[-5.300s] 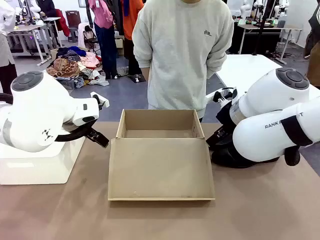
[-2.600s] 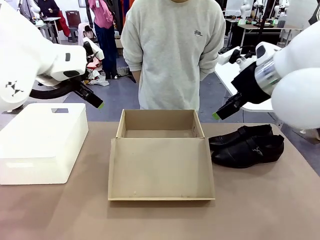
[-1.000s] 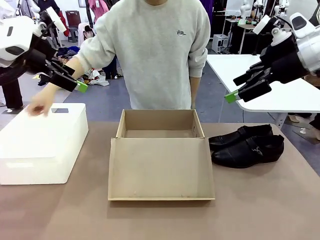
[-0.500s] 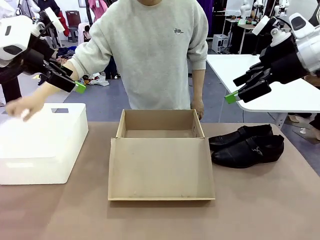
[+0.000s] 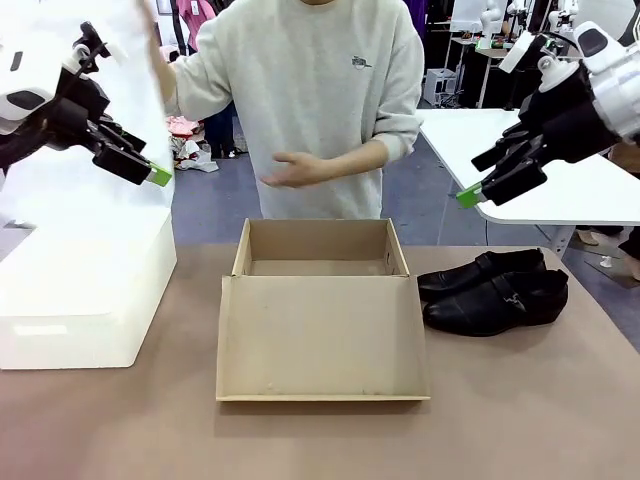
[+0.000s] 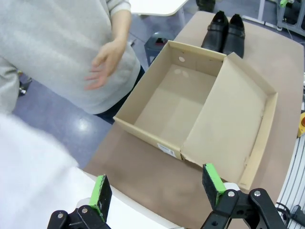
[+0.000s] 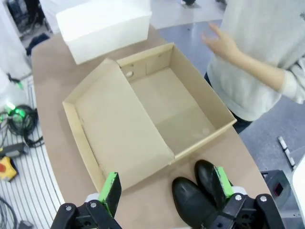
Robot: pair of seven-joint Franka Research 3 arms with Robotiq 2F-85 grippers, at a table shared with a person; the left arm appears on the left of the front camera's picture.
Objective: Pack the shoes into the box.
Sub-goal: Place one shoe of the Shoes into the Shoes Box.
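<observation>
Tabletop [image 5: 520,400] holds the shoes [image 5: 495,290], well below the right gripper [image 5: 475,180] (jaws wide, empty).

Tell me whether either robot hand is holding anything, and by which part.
Nothing is held. The left hand and right hand are both open in the air; the shoes lie untouched.

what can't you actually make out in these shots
- Front view: a motion-blurred white thing held up by the person hides the top of the white plastic box; what it is cannot be told.
- Front view: the near wall of the box hides most of its floor.
- Right wrist view: the shoes are cut off by the bottom edge and partly hidden by the right fingers.
</observation>
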